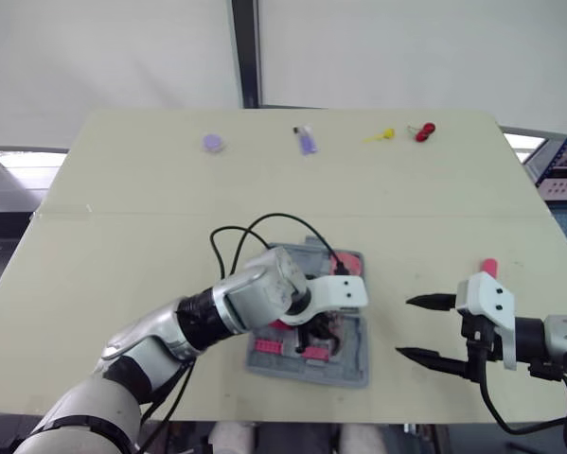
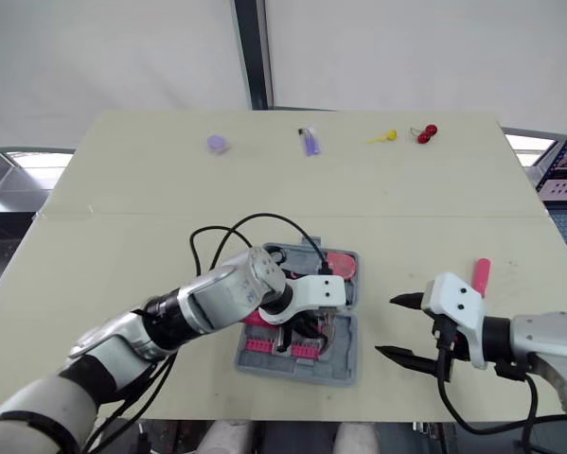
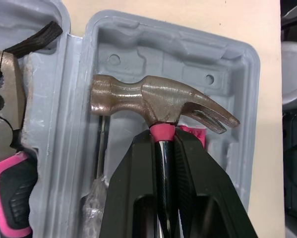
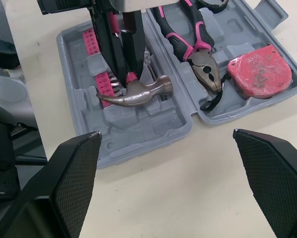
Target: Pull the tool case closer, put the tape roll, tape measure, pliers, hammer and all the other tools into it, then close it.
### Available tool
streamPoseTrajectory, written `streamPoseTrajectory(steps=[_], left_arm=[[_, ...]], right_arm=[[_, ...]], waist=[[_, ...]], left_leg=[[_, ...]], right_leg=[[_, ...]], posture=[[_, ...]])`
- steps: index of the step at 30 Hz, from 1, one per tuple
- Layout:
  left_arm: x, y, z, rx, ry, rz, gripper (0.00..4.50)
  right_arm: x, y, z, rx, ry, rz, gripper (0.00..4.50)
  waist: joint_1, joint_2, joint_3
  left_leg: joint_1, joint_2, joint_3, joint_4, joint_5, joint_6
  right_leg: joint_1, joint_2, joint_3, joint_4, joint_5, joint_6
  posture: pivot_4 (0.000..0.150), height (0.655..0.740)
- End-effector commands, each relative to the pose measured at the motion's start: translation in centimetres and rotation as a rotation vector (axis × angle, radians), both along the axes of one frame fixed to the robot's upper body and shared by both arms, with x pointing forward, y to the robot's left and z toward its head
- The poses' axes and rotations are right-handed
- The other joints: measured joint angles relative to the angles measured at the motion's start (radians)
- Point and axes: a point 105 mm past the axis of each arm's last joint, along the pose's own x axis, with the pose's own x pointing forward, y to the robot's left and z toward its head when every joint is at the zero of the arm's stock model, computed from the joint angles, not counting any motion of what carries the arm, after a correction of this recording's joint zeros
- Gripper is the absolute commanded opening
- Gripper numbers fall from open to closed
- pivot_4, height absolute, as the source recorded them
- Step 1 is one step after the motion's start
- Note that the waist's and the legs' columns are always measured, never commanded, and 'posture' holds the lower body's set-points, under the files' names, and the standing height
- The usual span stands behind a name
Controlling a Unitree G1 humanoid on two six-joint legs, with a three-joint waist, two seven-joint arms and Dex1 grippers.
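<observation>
Tool case (image 1: 349, 365) on cream table (image 1: 122, 218), white wall (image 1: 406, 47) beyond

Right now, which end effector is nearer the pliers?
Left. The left end effector grips the hammer over the tool case, beside the pliers; the right end effector hovers open over the table beside it.

Beige table (image 2: 122, 246). Grey tool case (image 2: 345, 367) lies open near the front edge, with the red tape measure (image 2: 340, 264) in its far half and pink bit strips (image 2: 264, 346) in the near half. Left gripper (image 2: 310, 331) reaches down into the near half, and a black cable (image 2: 228, 225) loops off that arm. Right gripper (image 2: 385, 326) hovers just beside the case, fingers spread, holding nothing. Pink handle (image 2: 480, 276) lies behind it. Along the far edge: purple disc (image 2: 217, 144), purple tool (image 2: 309, 142), yellow piece (image 2: 382, 136), red piece (image 2: 423, 133).
</observation>
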Motion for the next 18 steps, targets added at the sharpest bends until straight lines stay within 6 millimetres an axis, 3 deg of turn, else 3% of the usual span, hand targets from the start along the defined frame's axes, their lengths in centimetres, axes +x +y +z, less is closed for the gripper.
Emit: streamPoseTrajectory(steps=[1, 18], left_arm=[[-0.1, -1.0, 0.9, -0.022, -0.039, -0.027, 0.06], [-0.2, -3.1, 0.5, -0.057, -0.033, -0.034, 0.06]], right_arm=[[-0.3, 0.0, 0.4, -0.023, -0.013, 0.026, 4.50], [-0.5, -0.3, 0.5, -0.028, 0.006, 0.021, 4.50]], waist=[[0.004, 0.000, 0.000], [0.006, 0.000, 0.000]], left_leg=[[0.000, 0.000, 0.000, 0.000, 0.000, 0.000], [0.000, 0.000, 0.000, 0.001, 0.000, 0.000]], right_leg=[[0.000, 0.000, 0.000, 0.000, 0.000, 0.000], [0.000, 0.000, 0.000, 0.000, 0.000, 0.000]], posture=[[0.150, 0.7400], [0.150, 0.7400]])
